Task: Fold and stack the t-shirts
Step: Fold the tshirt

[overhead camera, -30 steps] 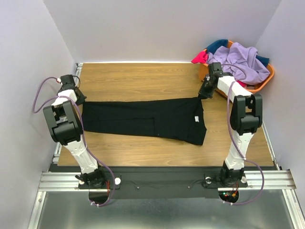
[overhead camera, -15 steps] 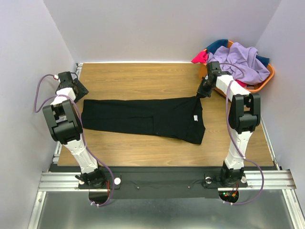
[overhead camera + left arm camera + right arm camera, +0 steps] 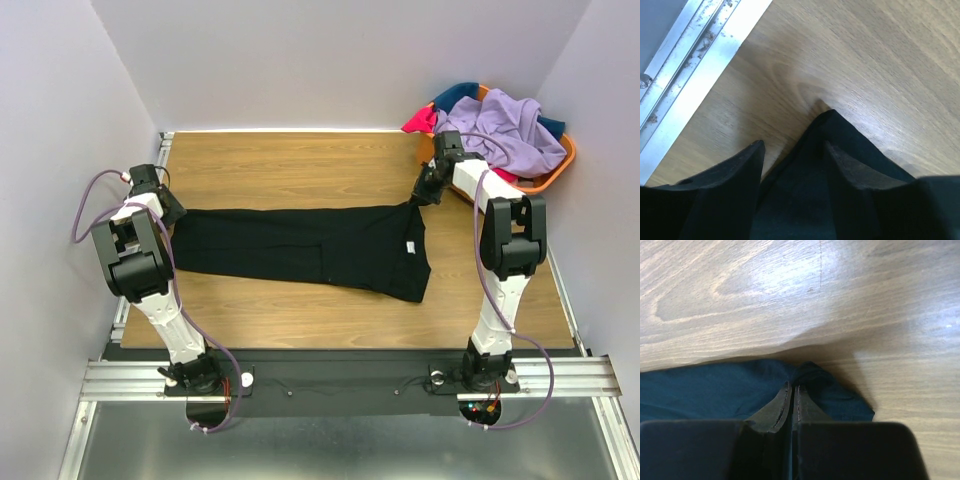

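Black shirt [image 3: 300, 245] laid flat on the table [image 3: 300, 165] as a long band running from one hand to the other, apparently so that each hand can take one far corner for the next fold.

Right gripper [image 3: 792, 387]: fingers pressed fully together on a small raised ridge of cloth at the band's far corner. The rest of the shirt spreads away to this hand's left and back toward the arm bases, and bare wood lies ahead of the fingertips. The pinch looks shallow, taking only the edge of the corner.

Left gripper [image 3: 794, 145]: fingers set apart, about half open, with nothing clamped. The opposite far corner lies directly between them, its tip poking just past the fingertips. The cloth widens back under the palm. Whether the fingertips touch the wood cannot be told. Judged from this pose, the hand is placed to straddle the corner before closing on it.

Basket [image 3: 563, 163], just beyond and outboard of the right hand, holds the unfolded shirts, a lavender shirt [image 3: 505, 125] on top
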